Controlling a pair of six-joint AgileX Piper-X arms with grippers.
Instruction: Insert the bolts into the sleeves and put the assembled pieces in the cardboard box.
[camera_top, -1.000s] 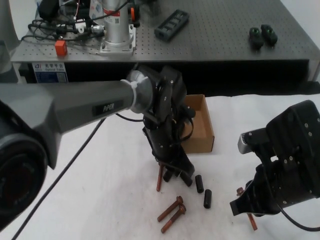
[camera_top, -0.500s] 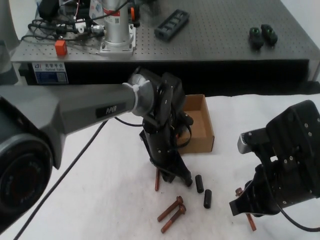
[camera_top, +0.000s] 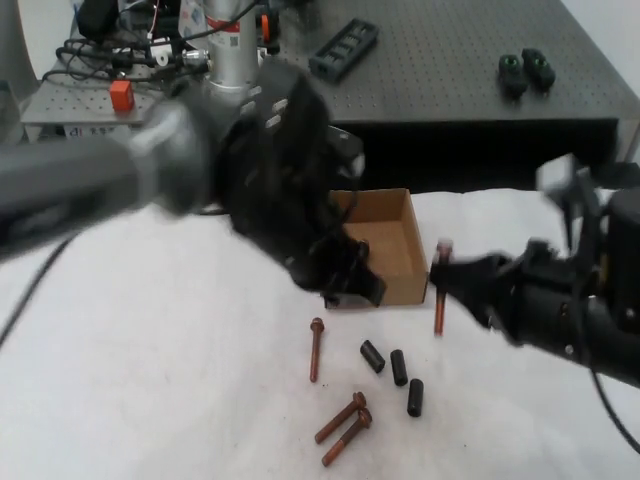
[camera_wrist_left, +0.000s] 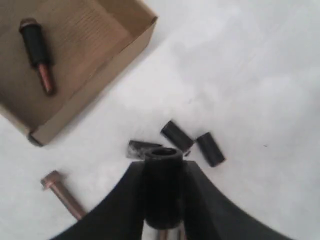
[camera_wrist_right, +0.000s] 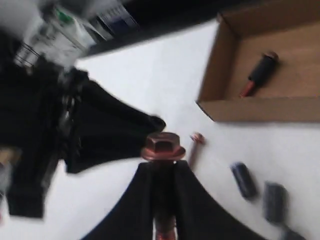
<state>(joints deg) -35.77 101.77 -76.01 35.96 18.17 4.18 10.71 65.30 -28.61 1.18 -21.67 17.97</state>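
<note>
Bolt (camera_wrist_right: 162, 148) and sleeve (camera_wrist_left: 162, 192) are each held in a claw, so we judge the step in hand to be the mating of a further pair. The right claw (camera_top: 447, 278) is clenched on the bolt's shank, head uppermost. In the high view the bolt hangs upright just right of the cardboard box (camera_top: 405, 288), right of centre of the frame. The left claw (camera_top: 352, 288) is clenched on the black sleeve, whose open bore faces the wrist camera. In the high view this claw sits at centre frame, in front of the box's lower left corner and over the table (camera_top: 150, 380). One assembled piece (camera_wrist_left: 36, 50) already lies inside the box. Three loose bolts (camera_top: 316, 350) and three loose sleeves (camera_top: 398, 367) lie on the table in the lower centre of the high view, so we estimate the task is at an early stage. The two claws are apart, with the box's front wall between them in the frame. In our judgement the next move calls for bringing them together, setting the shank's free end on the axis of the bore, and pushing it through while both grips hold firm. Any tilt between the two axes is likely to jam the entry.
</note>
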